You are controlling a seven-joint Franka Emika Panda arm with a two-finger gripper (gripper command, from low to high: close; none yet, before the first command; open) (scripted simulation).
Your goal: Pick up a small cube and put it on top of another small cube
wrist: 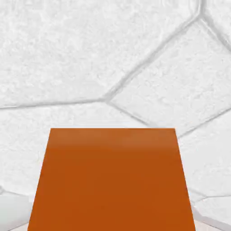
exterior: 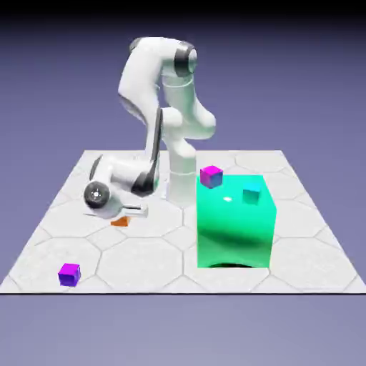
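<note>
A small orange cube (exterior: 120,222) sits just under my hand at the exterior view's left, partly covered by it. In the hand view the orange cube (wrist: 113,180) fills the bottom middle and hides both fingertips. My gripper (exterior: 125,216) is low over the table and shut on this cube. A small purple cube (exterior: 69,274) lies near the table's front left corner. On the top far-left corner of the big green block is a small magenta cube (exterior: 211,176). A small teal cube (exterior: 251,194) rests on top of that block.
A large glossy green block (exterior: 236,225) stands to the right of my hand, much taller than the small cubes. The table (exterior: 143,261) has a white hexagon-tile surface, which fills the hand view (wrist: 90,54) behind the cube.
</note>
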